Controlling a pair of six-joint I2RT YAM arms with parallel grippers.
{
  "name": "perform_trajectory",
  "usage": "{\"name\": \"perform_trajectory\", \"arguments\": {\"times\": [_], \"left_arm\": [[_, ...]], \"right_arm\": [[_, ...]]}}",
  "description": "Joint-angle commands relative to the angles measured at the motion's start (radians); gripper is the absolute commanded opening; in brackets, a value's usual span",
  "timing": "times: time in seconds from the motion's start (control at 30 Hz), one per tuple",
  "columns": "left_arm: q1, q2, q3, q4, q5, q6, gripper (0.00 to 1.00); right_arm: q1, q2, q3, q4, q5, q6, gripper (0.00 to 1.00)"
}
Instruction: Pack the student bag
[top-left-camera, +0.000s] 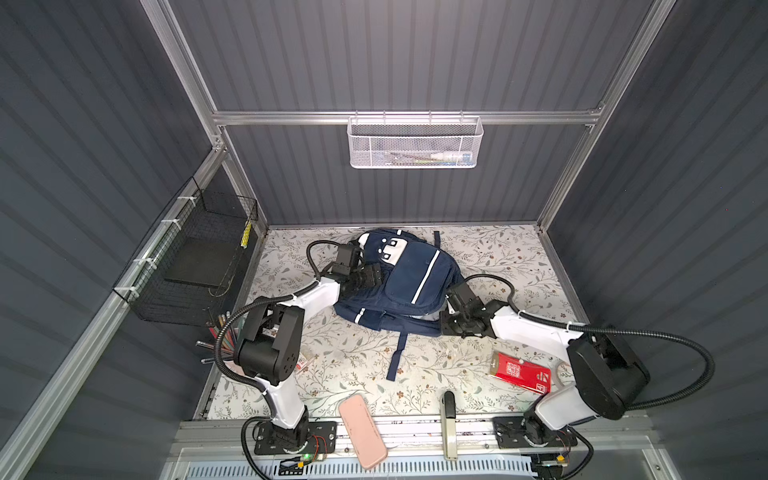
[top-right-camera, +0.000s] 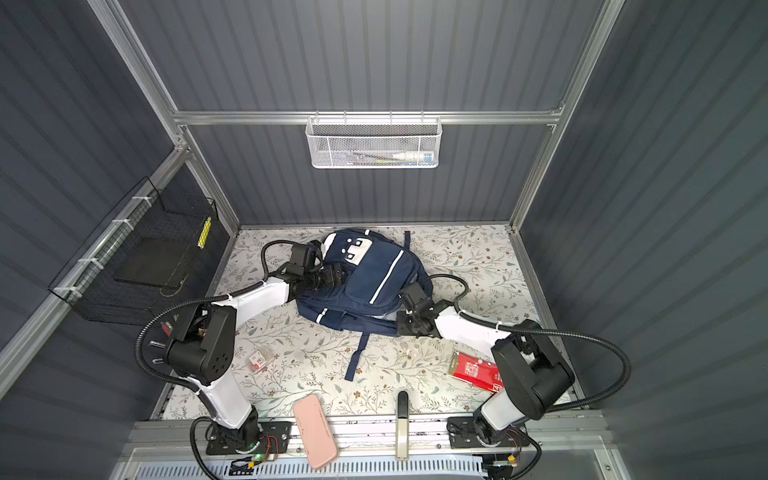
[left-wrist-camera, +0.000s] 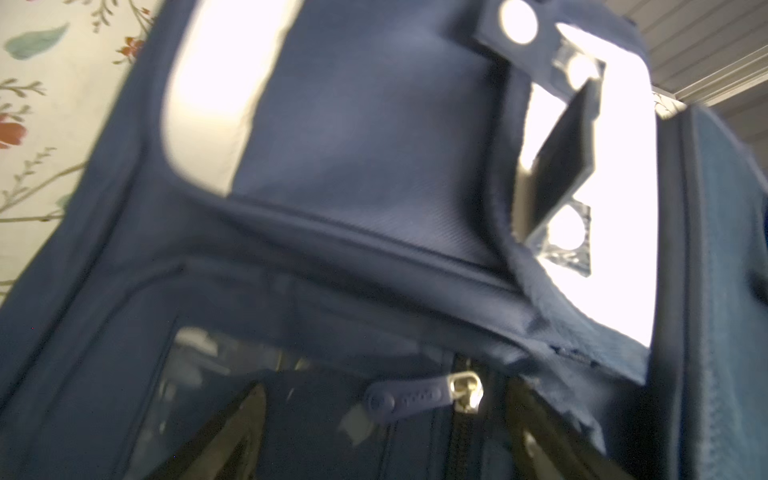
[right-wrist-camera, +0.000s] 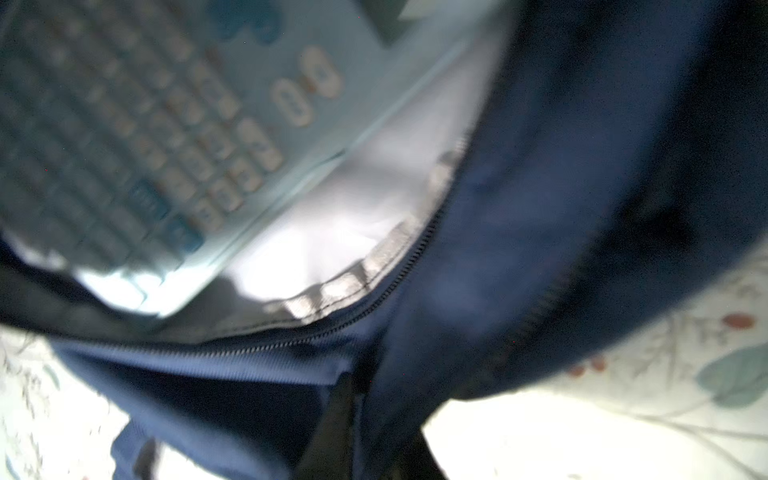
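On your far left a black wire basket (top-left-camera: 195, 257) hangs on the side wall. Below it a bunch of pencils (top-left-camera: 222, 338) stands beside the left arm.

Your left gripper (top-left-camera: 374, 275) is over the left side of the student bag (top-left-camera: 411, 282). The bag lies flat towards the back of the flowered table (top-left-camera: 345, 357), front pockets up, with one strap (top-left-camera: 397, 357) trailing towards you. In the left wrist view the fingers (left-wrist-camera: 232, 432) stand wide apart, with a zip pull (left-wrist-camera: 399, 401) lying between them, and neither finger grips it.

At the near edge a pink case (top-left-camera: 362, 430) overhangs the rail. To its right lies a slim white and black tool (top-left-camera: 449, 419).

Your right gripper (top-left-camera: 445, 324) is at the bag's lower right corner, by an unzipped opening. The right wrist view is blurred. It shows white lining and a pale blue thing (right-wrist-camera: 166, 124) with rows of keys, probably a computer keyboard, inside that opening. You cannot tell from it how the jaws stand or whether they hold any cloth.

Furthest right, a red packet (top-left-camera: 521, 372) lies on the table beside the right arm.
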Motion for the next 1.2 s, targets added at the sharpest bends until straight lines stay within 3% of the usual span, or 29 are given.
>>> {"name": "perform_trajectory", "arguments": {"times": [0.0, 0.03, 0.1, 0.33, 0.5, 0.63, 0.7, 0.77, 0.83, 0.9, 1.07, 1.17], "left_arm": [[-0.013, -0.029, 0.021, -0.124, 0.024, -0.024, 0.94], [-0.012, -0.059, 0.025, -0.155, 0.006, -0.022, 0.96], [-0.005, -0.120, 0.034, -0.228, -0.031, -0.013, 1.00], [0.022, -0.265, 0.052, -0.405, -0.042, 0.030, 1.00], [0.011, -0.341, 0.079, -0.443, 0.055, 0.099, 1.00], [-0.100, -0.378, 0.106, -0.488, -0.048, 0.222, 1.00], [-0.138, -0.380, 0.102, -0.476, -0.022, 0.239, 1.00], [-0.183, -0.385, 0.080, -0.438, -0.023, 0.254, 1.00], [-0.267, -0.379, 0.065, -0.404, -0.114, 0.307, 1.00], [-0.337, -0.359, 0.065, -0.401, -0.199, 0.348, 1.00], [-0.435, -0.288, 0.051, -0.325, -0.256, 0.370, 1.00], [-0.530, -0.175, 0.106, -0.330, -0.382, 0.429, 1.00]], "right_arm": [[0.037, -0.057, -0.021, -0.028, 0.001, 0.006, 0.46], [0.039, -0.085, -0.029, -0.036, 0.026, 0.003, 0.58], [0.043, -0.151, -0.048, -0.037, 0.061, -0.019, 0.67], [0.048, -0.302, -0.111, -0.003, 0.091, -0.040, 0.74], [0.046, -0.376, -0.137, 0.047, 0.113, -0.037, 0.80], [0.027, -0.458, -0.163, 0.107, 0.159, -0.056, 0.99], [-0.020, -0.481, -0.170, 0.121, 0.157, -0.066, 0.99], [-0.105, -0.498, -0.175, 0.147, 0.075, -0.060, 0.99], [-0.190, -0.506, -0.178, 0.178, 0.024, -0.068, 0.99], [-0.231, -0.499, -0.171, 0.188, 0.049, -0.092, 0.99], [-0.358, -0.396, -0.119, 0.207, -0.031, -0.108, 0.99], [-0.464, -0.314, -0.111, 0.268, -0.130, -0.072, 0.99]]}}
